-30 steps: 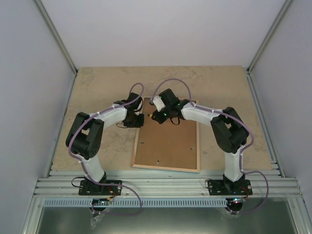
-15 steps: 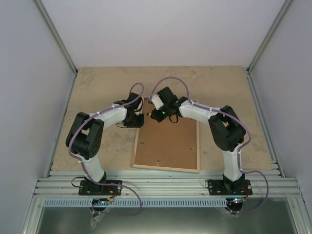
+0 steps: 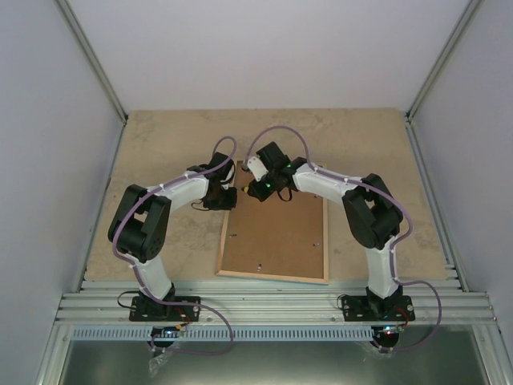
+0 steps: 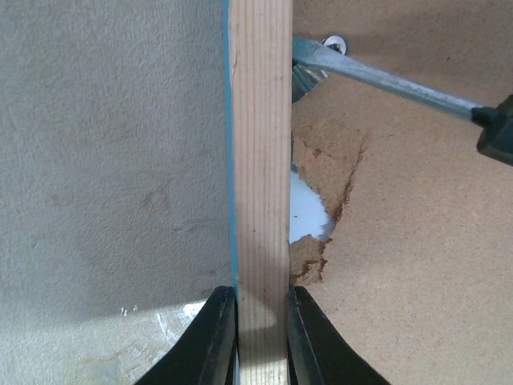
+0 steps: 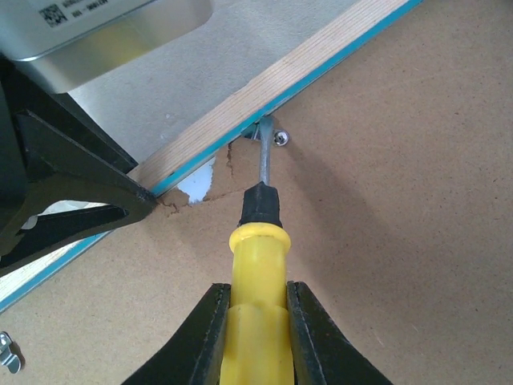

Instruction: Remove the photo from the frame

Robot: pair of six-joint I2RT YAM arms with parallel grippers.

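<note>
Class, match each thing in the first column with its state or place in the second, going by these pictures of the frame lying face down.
Things:
1 left gripper
2 right gripper
3 screwdriver
4 fibreboard panel

States:
A torn, white showing through
B tip at the metal tab
C shut on the frame, on its wooden rail
D shut on the yellow handle

Pairs: 1-C, 2-D, 3-B, 4-A

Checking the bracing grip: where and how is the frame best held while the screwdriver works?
Grip the frame by its left wooden rail, from above, one finger outside, one on the backing side. It lies flat, back up, so that narrow rail looks the only pinchable part; the left tool clamps it there.
</note>
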